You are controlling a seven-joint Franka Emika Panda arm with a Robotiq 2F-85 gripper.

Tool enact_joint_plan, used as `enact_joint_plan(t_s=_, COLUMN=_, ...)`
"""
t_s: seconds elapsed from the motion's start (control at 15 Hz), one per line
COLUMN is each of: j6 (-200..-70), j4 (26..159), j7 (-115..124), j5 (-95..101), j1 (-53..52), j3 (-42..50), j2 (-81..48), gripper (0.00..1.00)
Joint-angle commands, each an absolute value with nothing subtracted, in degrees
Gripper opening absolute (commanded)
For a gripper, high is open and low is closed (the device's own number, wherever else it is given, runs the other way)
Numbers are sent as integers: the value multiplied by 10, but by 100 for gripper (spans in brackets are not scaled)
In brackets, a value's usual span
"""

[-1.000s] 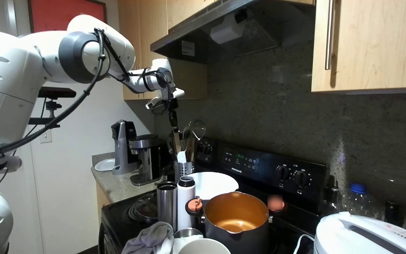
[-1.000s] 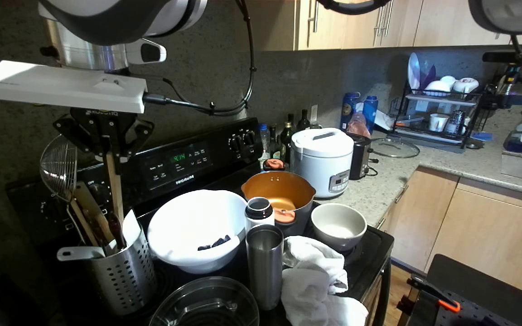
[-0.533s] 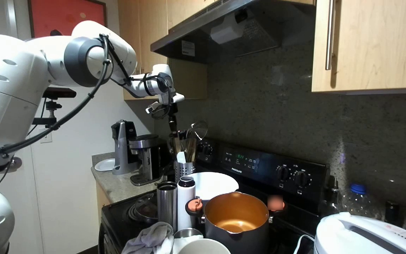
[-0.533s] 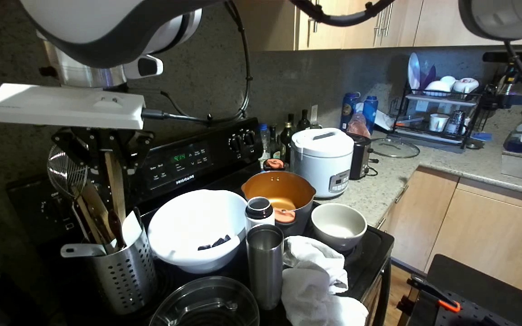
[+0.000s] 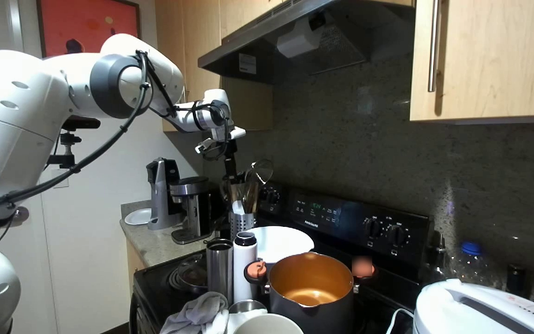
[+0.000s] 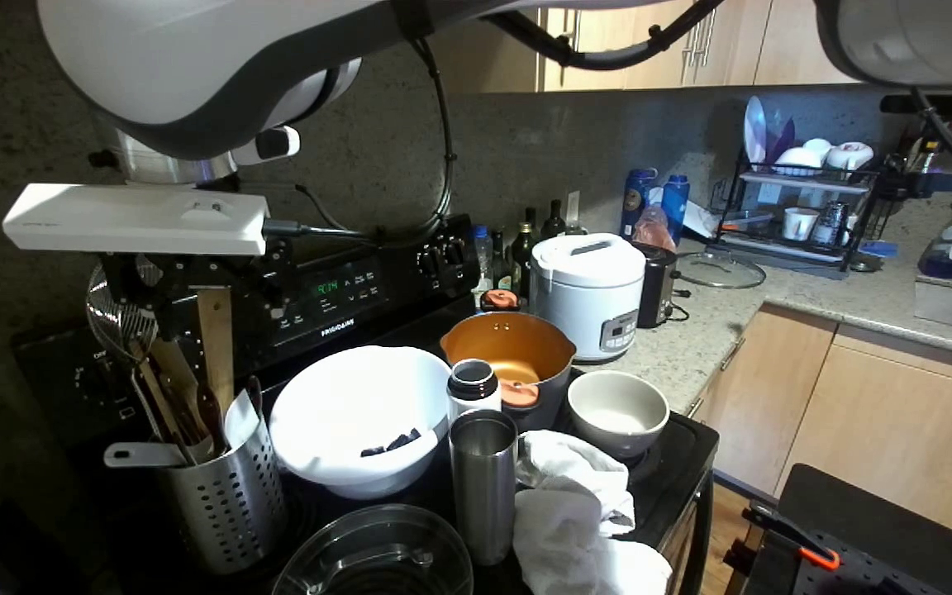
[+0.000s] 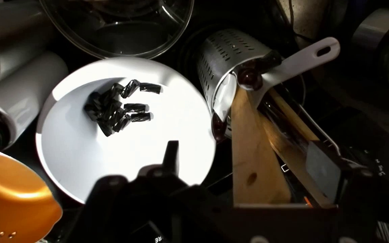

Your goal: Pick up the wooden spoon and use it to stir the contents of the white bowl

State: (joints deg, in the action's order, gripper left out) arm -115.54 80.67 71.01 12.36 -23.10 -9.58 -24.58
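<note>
- Wooden spoon (image 7: 257, 158): it leans in the perforated metal holder (image 6: 228, 504) with other utensils, its upper part rising between the jaws and its lower end hidden from me.
- The gripper (image 7: 243, 152) hangs low over that holder, jaws spread wide on either side of the pale wood; in the wrist view I can see gaps on both sides, so they have hold of nothing.
- Crowding the spoon are a white-handled utensil (image 7: 302, 62), a round wire strainer (image 6: 112, 318) and another wooden piece (image 7: 285, 152).
- White bowl (image 7: 123, 152): just beside the holder, with short dark ridged pieces (image 7: 111, 111) heaped to one side inside it and a few lying looser.
- Near the bowl stand a coppery-lined pot (image 5: 311, 273), a white bottle (image 5: 244, 269) and a steel tumbler (image 6: 483, 487).
- In an exterior view I make out a clear lid (image 6: 385, 529) near the holder, a bunched pale cloth (image 6: 575, 529) beside the tumbler and a grey bowl (image 6: 618, 413) near the pot.
- A white rice cooker (image 6: 587, 289) stands near the pot, and the white arm (image 5: 26, 102) reaches in above.
</note>
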Motion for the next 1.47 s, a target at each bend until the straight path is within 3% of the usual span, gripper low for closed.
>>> enact_joint_plan(t_s=0.0, j6=-1135, j4=777, j7=704, j5=130, j1=-240, j3=-83, j2=-251, gripper=100)
enact_joint_plan(t_s=0.67, j6=-1094, j4=735, j7=706, j5=163, j1=-232, j3=-85, j2=-228, gripper=100)
enact_joint_plan(t_s=1.4, j6=-1073, j4=941, j7=725, j5=149, j1=-231, j3=-100, j2=-77, gripper=100)
